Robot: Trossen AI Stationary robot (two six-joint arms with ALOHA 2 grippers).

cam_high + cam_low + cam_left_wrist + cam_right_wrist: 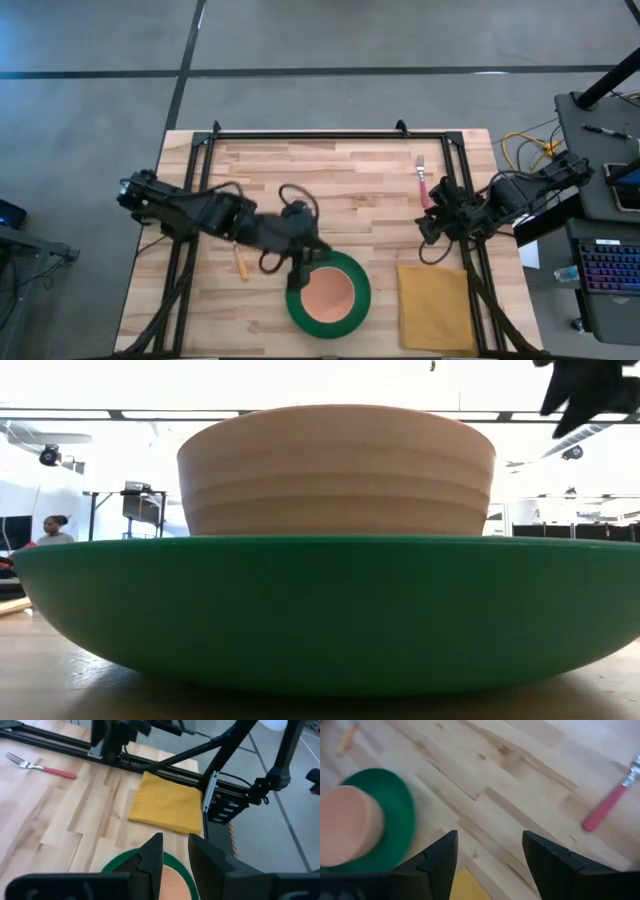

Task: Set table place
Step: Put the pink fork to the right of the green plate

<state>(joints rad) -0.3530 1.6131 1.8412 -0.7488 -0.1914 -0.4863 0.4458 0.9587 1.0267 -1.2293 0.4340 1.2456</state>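
Note:
The green plate (352, 313) lies on the wooden table (340, 190) near its front edge, with the peach bowl (328, 293) standing in it. They fill the low view (330, 610). My left gripper (300, 280) is open above the plate's far-left rim, and its fingers (152, 855) hover over the plate (117, 864) and bowl (172, 880). My right gripper (428, 228) is open over bare wood, between the plate and the red-handled fork (422, 180). The yellow napkin (435, 305) lies flat right of the plate. The orange-handled spoon (240, 262) lies left of it.
A black metal frame (330, 135) runs along the table's far edge and down both sides. A desk with a keyboard (610, 270) and cables stands right of the table. A person (55, 530) sits far back in the room.

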